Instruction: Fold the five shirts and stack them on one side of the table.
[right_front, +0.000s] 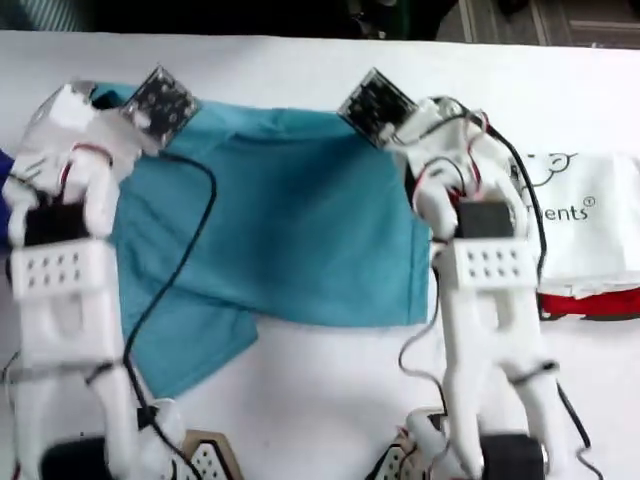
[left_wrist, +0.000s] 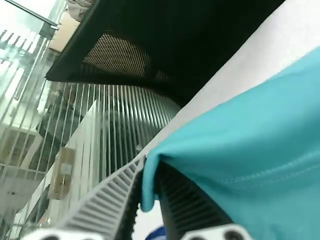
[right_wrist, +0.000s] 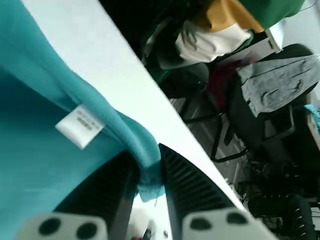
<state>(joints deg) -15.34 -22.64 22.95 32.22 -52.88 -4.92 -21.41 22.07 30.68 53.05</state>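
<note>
Cable (right_front: 212, 192) across teal shirt (right_front: 300, 230), stack (right_front: 590, 225) beside

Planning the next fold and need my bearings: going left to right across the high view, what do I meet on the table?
left arm → teal shirt → right arm → folded white shirt

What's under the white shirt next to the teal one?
A red garment lies under the white shirt, with only its near edge poking out. The rest of it is covered, and a dark garment's edge shows below the red one.
</note>
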